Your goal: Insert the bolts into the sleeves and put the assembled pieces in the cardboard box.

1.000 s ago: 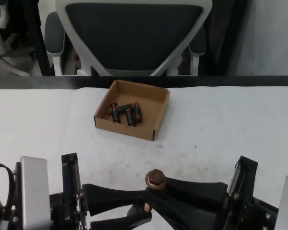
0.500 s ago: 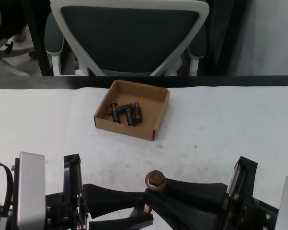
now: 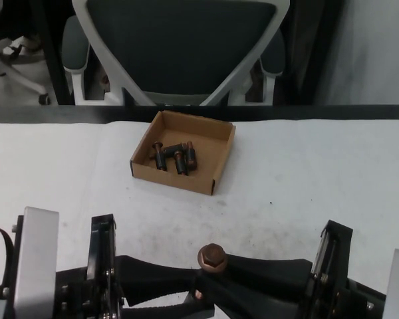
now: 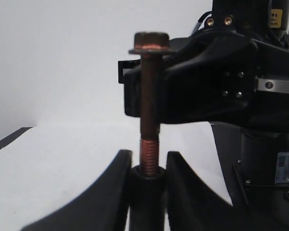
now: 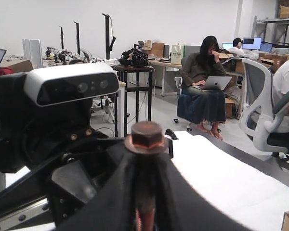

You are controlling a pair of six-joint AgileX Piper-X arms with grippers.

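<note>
The left gripper [image 4: 148, 160] has its two curved, matte black fingers pressed together on a dark, round sleeve [image 4: 147, 192] that stands upright between them. A bolt [image 4: 148, 110] rises straight out of the sleeve's open top. Its coppery threaded end sits in the mouth, with a smooth brown shank above and a flanged hex head at the top. Just above the left jaws, the right gripper [image 5: 145, 185] is clamped on the shank under the flange. Its fingers are blocky black plastic with small screw heads showing.

Beyond the right jaws, the arm carries a yellow label [image 4: 278, 17] and a pale sticker [image 4: 285, 166], and their print is too small to read.

Well ahead of both jaws, an open, shallow cardboard box [image 3: 173, 178] with plain brown walls sits on the white, faintly speckled bench [image 3: 319, 173]. Several assembled pieces [image 3: 175, 158], dark with copper ends, lie inside it.
</note>
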